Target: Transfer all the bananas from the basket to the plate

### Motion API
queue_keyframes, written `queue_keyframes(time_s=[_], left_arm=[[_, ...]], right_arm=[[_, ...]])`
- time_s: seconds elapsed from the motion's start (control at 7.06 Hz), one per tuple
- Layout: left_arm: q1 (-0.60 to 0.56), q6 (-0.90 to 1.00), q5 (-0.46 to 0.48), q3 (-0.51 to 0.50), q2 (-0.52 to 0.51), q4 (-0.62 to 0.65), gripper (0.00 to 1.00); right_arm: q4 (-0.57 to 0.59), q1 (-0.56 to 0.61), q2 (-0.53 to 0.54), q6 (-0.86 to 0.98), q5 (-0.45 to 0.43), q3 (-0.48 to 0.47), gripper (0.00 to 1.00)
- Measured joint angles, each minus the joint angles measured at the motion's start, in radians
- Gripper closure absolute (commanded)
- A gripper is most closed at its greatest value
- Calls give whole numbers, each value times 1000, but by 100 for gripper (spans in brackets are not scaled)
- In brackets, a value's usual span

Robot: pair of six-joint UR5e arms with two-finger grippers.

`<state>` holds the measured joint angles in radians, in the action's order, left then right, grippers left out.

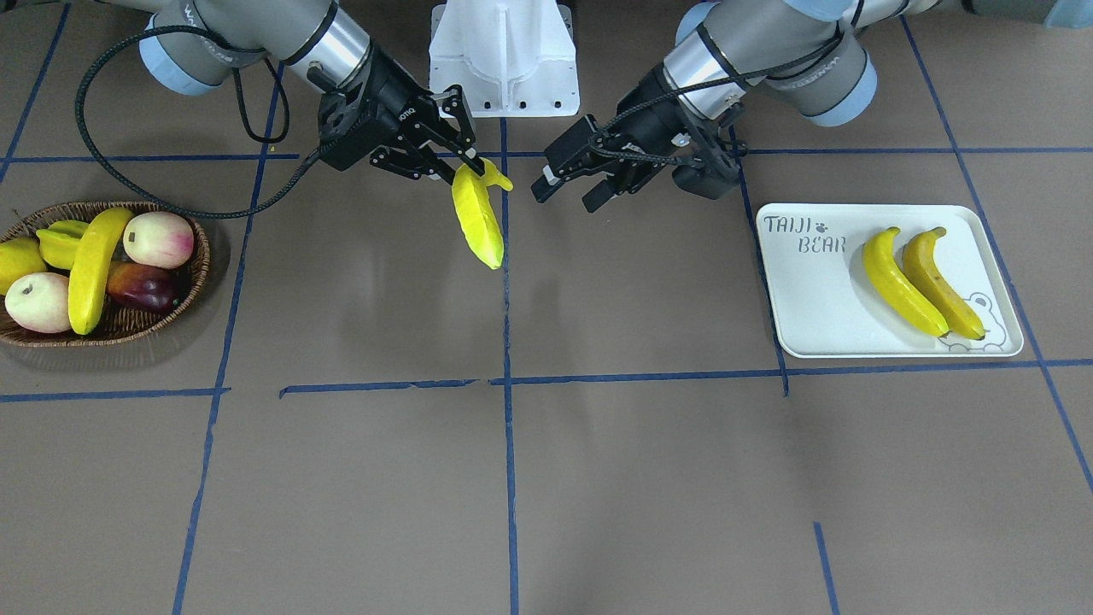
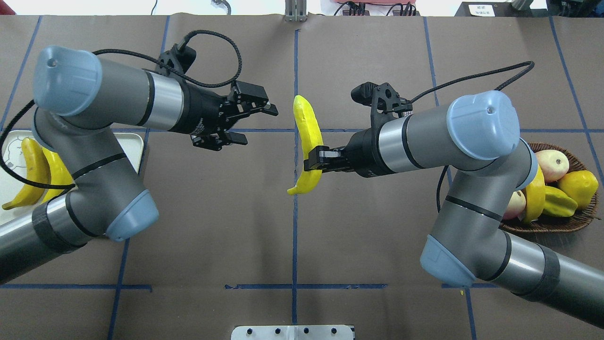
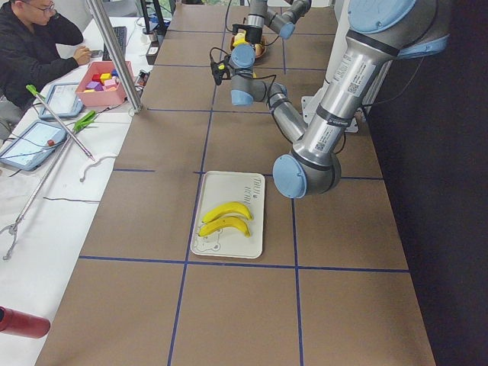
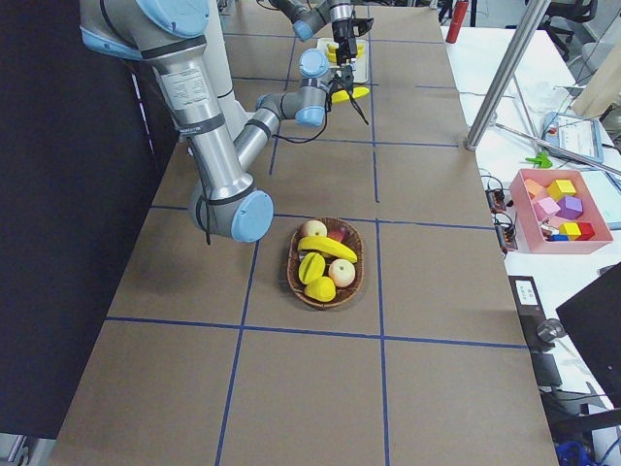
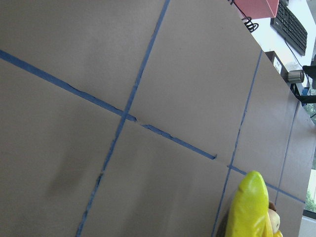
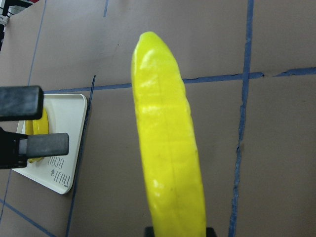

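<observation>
My right gripper (image 1: 465, 166) is shut on a yellow banana (image 1: 478, 218) near its stem end and holds it above the table's middle; the banana fills the right wrist view (image 6: 168, 158). My left gripper (image 1: 565, 198) is open and empty, a short way from that banana, and its fingers (image 6: 47, 143) show in the right wrist view. The white plate (image 1: 811, 299) holds two bananas side by side, one yellow (image 1: 897, 282) and one deeper orange-yellow (image 1: 939, 273). The wicker basket (image 1: 102, 329) holds one more banana (image 1: 94, 269) lying across other fruit.
The basket also holds two peaches (image 1: 158, 239), a starfruit (image 1: 60, 243), a lemon (image 1: 17, 260) and a dark mango (image 1: 141, 286). The white robot base (image 1: 504, 60) stands at the table's back. An operator (image 3: 34, 46) sits beside a side table with a pink box (image 3: 103, 80).
</observation>
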<state>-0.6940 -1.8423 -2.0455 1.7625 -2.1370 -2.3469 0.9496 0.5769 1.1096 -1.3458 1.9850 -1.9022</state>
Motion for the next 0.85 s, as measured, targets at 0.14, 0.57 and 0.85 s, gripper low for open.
queue_keyframes(time_s=[0.14, 0.57, 0.85], left_arm=[[7, -9, 4, -41, -48, -2, 1], [46, -16, 68, -111, -115, -11, 3], [62, -14, 77, -125, -121, -13, 100]], right_arm=[[-1, -6, -2, -1, -1, 0, 99], [-2, -12, -4, -3, -2, 0, 99], [-2, -12, -4, -2, -2, 0, 99]])
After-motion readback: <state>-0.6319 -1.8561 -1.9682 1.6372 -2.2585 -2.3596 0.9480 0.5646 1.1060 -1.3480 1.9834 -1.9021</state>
